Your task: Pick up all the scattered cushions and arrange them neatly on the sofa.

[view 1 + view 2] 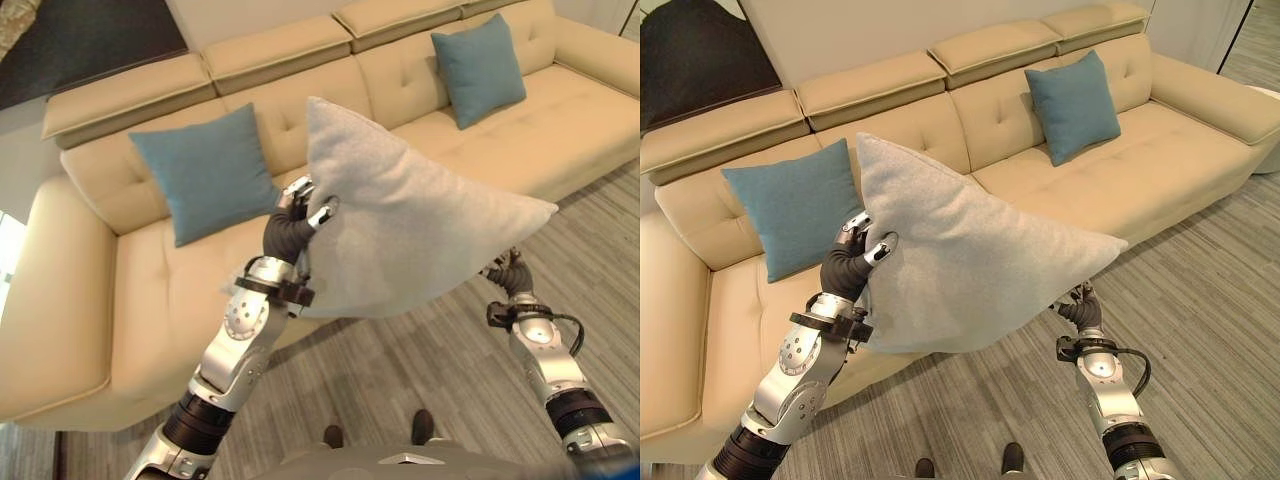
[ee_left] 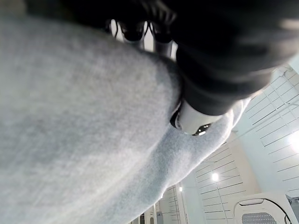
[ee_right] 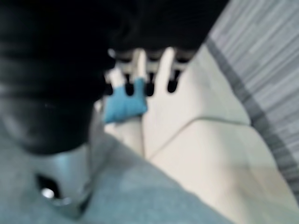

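A large grey cushion [image 1: 400, 235] hangs in the air between my two hands, over the floor just in front of the beige sofa [image 1: 150, 290]. My left hand [image 1: 298, 218] is shut on the cushion's left edge, its thumb [image 2: 196, 116] pressed into the fabric. My right hand [image 1: 1081, 306] sits under the cushion's lower right side; in its wrist view the fingers [image 3: 140, 70] reach out straight and the grey cushion [image 3: 140, 196] lies by the thumb. Two teal cushions lean upright against the sofa back, one at the left [image 1: 210, 175], one at the right [image 1: 480, 68].
The sofa seat between the two teal cushions [image 1: 470, 140] is bare. Grey wood-grain floor [image 1: 400, 370] runs along the sofa's front. The sofa's left armrest [image 1: 50, 300] and right armrest [image 1: 1210, 95] close off its ends.
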Controlling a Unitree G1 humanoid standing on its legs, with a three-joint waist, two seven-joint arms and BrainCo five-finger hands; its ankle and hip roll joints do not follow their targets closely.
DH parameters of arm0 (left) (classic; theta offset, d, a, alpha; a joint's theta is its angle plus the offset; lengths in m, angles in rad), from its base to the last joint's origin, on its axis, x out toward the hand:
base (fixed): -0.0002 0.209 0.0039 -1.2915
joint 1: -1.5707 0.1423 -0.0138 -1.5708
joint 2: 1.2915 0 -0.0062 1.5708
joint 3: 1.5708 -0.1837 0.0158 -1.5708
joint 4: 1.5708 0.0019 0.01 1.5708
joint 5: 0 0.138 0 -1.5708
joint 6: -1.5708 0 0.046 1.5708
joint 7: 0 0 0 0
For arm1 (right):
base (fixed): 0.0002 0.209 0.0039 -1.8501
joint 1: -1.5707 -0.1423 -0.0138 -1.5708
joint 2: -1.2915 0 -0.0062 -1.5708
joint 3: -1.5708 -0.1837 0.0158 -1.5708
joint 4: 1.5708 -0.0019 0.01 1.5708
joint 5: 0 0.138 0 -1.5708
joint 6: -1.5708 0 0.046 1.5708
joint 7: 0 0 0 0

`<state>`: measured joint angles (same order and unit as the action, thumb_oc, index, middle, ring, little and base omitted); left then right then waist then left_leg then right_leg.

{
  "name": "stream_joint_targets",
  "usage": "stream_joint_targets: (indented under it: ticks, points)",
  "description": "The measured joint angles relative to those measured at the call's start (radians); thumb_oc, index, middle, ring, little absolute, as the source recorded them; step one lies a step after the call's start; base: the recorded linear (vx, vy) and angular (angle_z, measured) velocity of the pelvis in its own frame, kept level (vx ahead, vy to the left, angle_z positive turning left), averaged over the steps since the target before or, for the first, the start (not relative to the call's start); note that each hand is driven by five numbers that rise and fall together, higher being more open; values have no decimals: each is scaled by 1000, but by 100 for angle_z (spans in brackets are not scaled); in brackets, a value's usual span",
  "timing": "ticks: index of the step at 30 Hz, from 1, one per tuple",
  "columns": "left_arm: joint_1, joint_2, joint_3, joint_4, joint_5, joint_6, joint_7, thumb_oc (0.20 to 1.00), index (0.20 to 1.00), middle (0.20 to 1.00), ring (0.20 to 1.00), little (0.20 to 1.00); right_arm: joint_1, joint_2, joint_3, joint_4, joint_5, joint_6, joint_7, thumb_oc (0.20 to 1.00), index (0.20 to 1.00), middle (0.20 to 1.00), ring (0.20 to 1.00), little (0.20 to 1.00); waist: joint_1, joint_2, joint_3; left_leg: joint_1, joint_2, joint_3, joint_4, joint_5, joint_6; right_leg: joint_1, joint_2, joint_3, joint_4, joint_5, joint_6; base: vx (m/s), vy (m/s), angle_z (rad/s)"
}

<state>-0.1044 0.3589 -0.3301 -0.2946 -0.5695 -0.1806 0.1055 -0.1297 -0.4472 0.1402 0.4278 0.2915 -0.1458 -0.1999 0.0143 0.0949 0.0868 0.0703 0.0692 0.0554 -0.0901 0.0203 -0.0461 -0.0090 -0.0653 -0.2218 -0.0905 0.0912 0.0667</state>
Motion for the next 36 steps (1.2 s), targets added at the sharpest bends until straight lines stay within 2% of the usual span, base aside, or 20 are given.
stream_joint_targets:
  ticks: [4, 6, 8, 9, 10, 17, 20, 23, 27, 31, 35, 36]
  points:
    - [-1, 2, -1, 0, 0, 0, -20, 200, 200, 200, 200, 200, 0, -4, 22, -27, 21, 2, 42, 1000, 1000, 1000, 1000, 1000, -7, -1, 0, 0, -1, -3, 0, 1, 1, 1, -2, -2, 0, 0, 0, 3, -2, 2]
    - [-2, -24, 18, 1, -4, -3, -20, 200, 200, 200, 200, 200, 1, -6, 45, -149, 42, 20, 52, 1000, 1000, 1000, 1000, 1000, -20, 0, -1, 0, -1, -3, 0, 1, 2, 0, -2, -2, 0, 0, 0, 0, 0, 0]
    - [-6, -40, 61, 1, -9, -32, -20, 200, 200, 200, 200, 200, 1, -5, 42, -250, 60, 20, 60, 1000, 1000, 1000, 1000, 1000, -24, 2, -3, 1, -1, -2, 0, 1, 2, 1, -2, 0, 0, 0, -1, 0, 0, 0]
    - [-15, -39, 65, 1, -9, -41, -20, 200, 200, 200, 200, 200, 1, -5, 36, -259, 62, 19, 79, 953, 953, 953, 953, 953, -22, 3, -4, 1, -2, -1, 0, 2, 2, 1, -2, 0, 0, 1, -1, 0, 0, 0]
    - [-15, -39, 65, 1, -9, -41, -20, 200, 200, 200, 200, 200, 1, -1, 38, -259, 70, 19, 81, 200, 200, 200, 200, 200, -23, 4, -5, 1, -2, -1, 0, 2, 3, 1, -2, 0, 0, 1, -1, 0, 0, 0]
    - [10, -50, 75, 15, -8, -52, -18, 200, 200, 200, 200, 200, 7, 15, 39, -308, 106, 15, 82, 200, 200, 200, 200, 200, -23, 9, -11, 5, -2, 7, 0, 2, 3, 0, -1, 7, 0, 2, -3, -1, -2, -1]
    - [71, -49, 73, 28, -5, -45, -18, 200, 200, 200, 200, 200, 101, 17, 16, -326, 77, -2, 82, 200, 200, 200, 200, 200, -27, 6, -16, 6, -1, 12, 0, 2, 3, -1, 3, 12, 0, 3, -3, -13, -9, -6]
    - [172, -45, 76, 130, 15, -20, -17, 200, 200, 200, 200, 200, 207, 54, -36, -342, 9, -2, 75, 200, 200, 200, 200, 200, -39, -28, -33, -6, 4, 18, -2, 1, 3, -17, 8, 18, 0, 6, -4, -31, -15, -9]
    - [208, -40, 76, 209, 81, 1, -11, 200, 200, 200, 200, 200, 210, 53, -87, -416, -60, -2, 27, 200, 200, 200, 200, 200, -33, -63, -48, -11, 12, 18, -1, 1, 3, -22, 13, 18, 0, 6, -5, -31, -55, 0]
    - [205, -39, 74, 213, 88, 3, -11, 200, 200, 200, 200, 200, 211, 52, -75, -401, -103, -1, 1, 200, 200, 200, 200, 200, -31, -67, -49, -15, 21, 14, 2, 4, 0, -15, 25, 14, 0, 4, -6, -32, -129, 4]
    - [191, -35, 53, 311, 90, 23, -6, 200, 200, 200, 200, 200, 219, 51, -58, -331, -142, 7, -1, 200, 200, 200, 200, 200, -54, -74, -38, -60, 46, -37, 14, 9, -7, -30, 51, -14, 0, -4, -19, -79, -177, 37]
    - [170, -35, 42, 322, 90, 24, -6, 200, 200, 200, 200, 200, 228, 49, -58, -316, -150, 7, -2, 200, 200, 200, 200, 200, -64, -83, -24, -123, 63, -63, 86, 1, -37, -59, 74, -5, 23, -24, -48, -126, -137, 42]
